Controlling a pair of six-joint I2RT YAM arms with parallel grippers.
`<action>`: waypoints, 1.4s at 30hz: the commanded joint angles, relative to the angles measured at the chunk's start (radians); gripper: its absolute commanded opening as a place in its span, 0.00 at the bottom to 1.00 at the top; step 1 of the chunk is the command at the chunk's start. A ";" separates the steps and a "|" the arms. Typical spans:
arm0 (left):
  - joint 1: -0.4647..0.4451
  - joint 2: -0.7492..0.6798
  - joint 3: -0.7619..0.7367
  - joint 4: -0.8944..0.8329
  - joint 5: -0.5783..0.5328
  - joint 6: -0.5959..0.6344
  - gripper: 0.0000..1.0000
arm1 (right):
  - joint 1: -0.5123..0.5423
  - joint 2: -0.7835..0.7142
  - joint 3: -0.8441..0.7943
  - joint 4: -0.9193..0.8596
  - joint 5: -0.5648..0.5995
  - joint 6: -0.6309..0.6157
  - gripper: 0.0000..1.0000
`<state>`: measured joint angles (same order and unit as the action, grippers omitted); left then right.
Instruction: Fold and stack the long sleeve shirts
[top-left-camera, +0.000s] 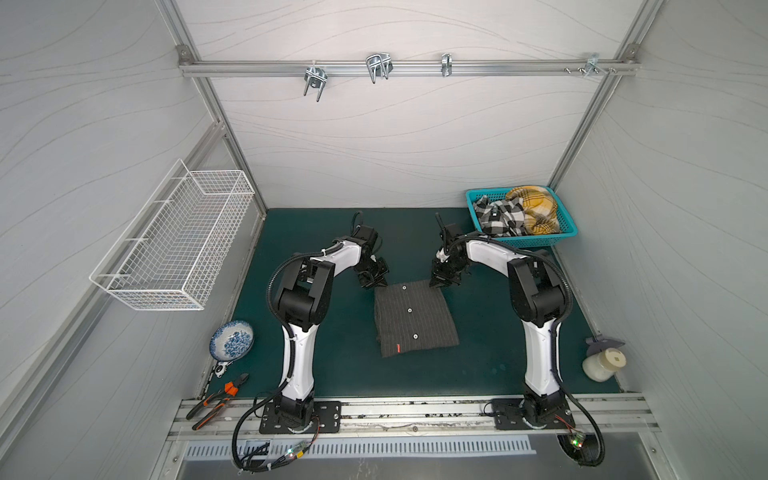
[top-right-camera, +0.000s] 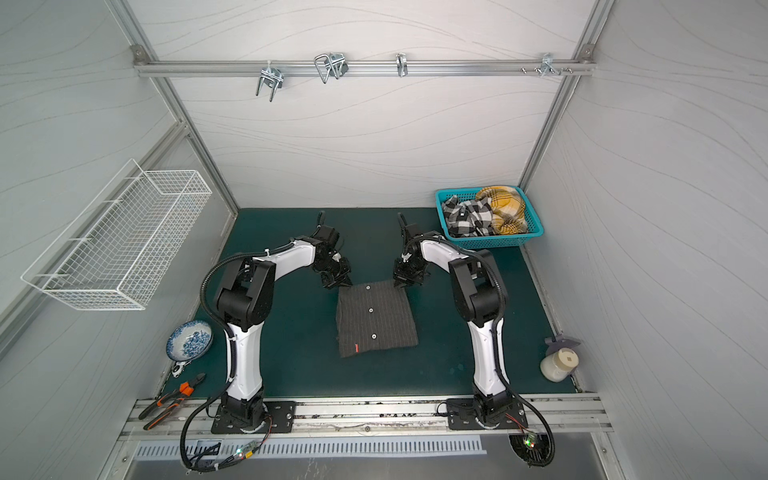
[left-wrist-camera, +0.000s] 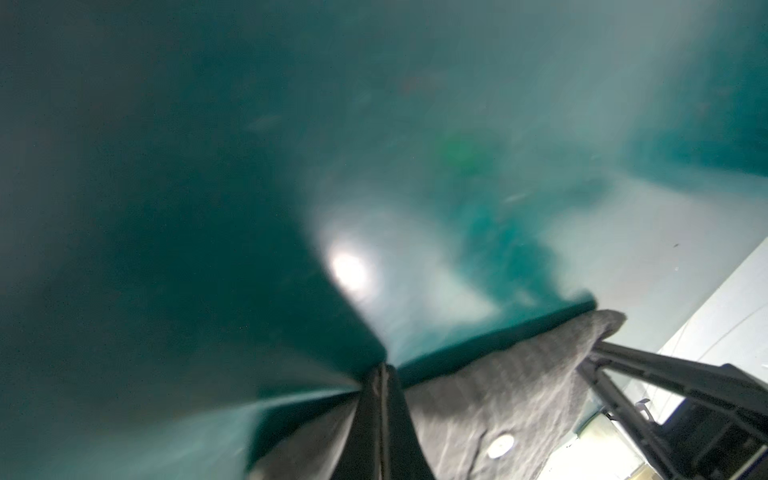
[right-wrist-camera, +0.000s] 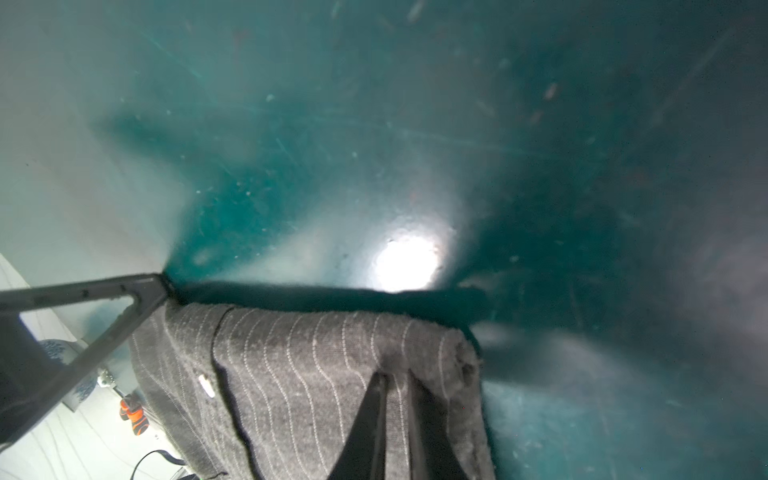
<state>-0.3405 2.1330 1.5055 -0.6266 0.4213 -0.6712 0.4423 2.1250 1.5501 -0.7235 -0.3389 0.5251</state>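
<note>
The dark charcoal pinstriped shirt (top-left-camera: 413, 318) (top-right-camera: 376, 318) lies folded into a rectangle in the middle of the green mat, pale buttons up. At its far left corner sits my left gripper (top-left-camera: 376, 283) (left-wrist-camera: 382, 370), fingers pressed together, tips past the cloth edge (left-wrist-camera: 498, 395). At the far right corner, my right gripper (top-left-camera: 440, 282) (right-wrist-camera: 398, 376) stands nearly closed with a strip of the striped cloth (right-wrist-camera: 311, 374) between its fingers. The black-and-white plaid shirt (top-left-camera: 498, 216) and the yellow plaid shirt (top-left-camera: 534, 205) lie crumpled in a teal basket (top-left-camera: 569, 232) at the back right.
A white wire basket (top-left-camera: 178, 241) hangs on the left wall. A blue-patterned bowl (top-left-camera: 231, 340) and orange-handled pliers (top-left-camera: 216, 399) lie at the front left. A white jar (top-left-camera: 600, 363) stands at the right edge. Metal hooks (top-left-camera: 378, 66) hang from the back rail.
</note>
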 joint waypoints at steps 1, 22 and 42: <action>-0.022 0.048 0.023 -0.012 0.019 0.030 0.10 | -0.006 -0.050 -0.016 -0.059 0.041 -0.015 0.13; -0.090 -0.537 -0.379 -0.042 -0.020 -0.008 0.30 | 0.322 -0.399 -0.333 0.009 0.099 0.060 0.27; -0.092 -0.279 -0.238 -0.078 -0.118 0.081 0.19 | 0.312 -0.438 -0.426 -0.006 0.181 0.131 0.24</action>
<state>-0.4374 1.8683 1.2167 -0.6849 0.3401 -0.6121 0.7525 1.7378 1.1004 -0.6598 -0.2077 0.6456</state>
